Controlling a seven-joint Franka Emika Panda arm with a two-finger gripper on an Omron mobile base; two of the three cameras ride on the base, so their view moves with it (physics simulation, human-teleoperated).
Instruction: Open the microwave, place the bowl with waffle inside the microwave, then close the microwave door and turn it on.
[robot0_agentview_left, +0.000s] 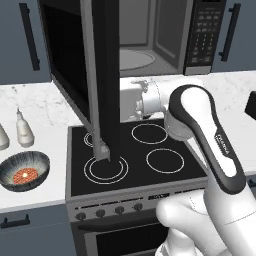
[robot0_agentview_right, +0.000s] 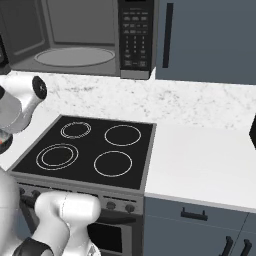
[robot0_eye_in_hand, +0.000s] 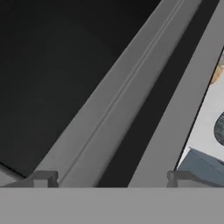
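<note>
- The oven front (robot0_agentview_left: 120, 220) sits nearest, below the stove, with a row of knobs along its top edge.
- The black four-ring stove (robot0_agentview_left: 135, 155) fills the near middle; its rings lie bare, and the lower corner of the open microwave door hangs over the near-left ring.
- Left of the stove, on the white worktop (robot0_agentview_left: 35, 192), stands the bowl (robot0_agentview_left: 24, 170) with the waffle (robot0_agentview_left: 26, 175) lying at its centre, set back a little from the worktop's near edge.
- Just beyond the bowl stands a small pale bottle (robot0_agentview_left: 23, 129), apart from it.
- Right of the stove the worktop (robot0_agentview_right: 200, 160) stretches wide and flat, with a dark object cut off at the far right edge.
- The microwave door (robot0_agentview_left: 100, 75) stands swung out toward the near side, edge-on above the stove's left half, between the bowl and the arm.
- The end effector (robot0_eye_in_hand: 111, 181) is right up against the door's grey frame (robot0_eye_in_hand: 118, 100), fingertips (robot0_eye_in_hand: 41, 178) spread wide to either side with the frame's edge between them; released.
- The white arm reaches over the stove's right half from the near right.
- Farthest, the microwave (robot0_agentview_right: 75, 35) is open: grey cavity, round glass turntable (robot0_agentview_right: 75, 56), button panel (robot0_agentview_right: 135, 37) at its right.
- Dark cabinet doors (robot0_agentview_right: 205, 40) flank it on the right.
</note>
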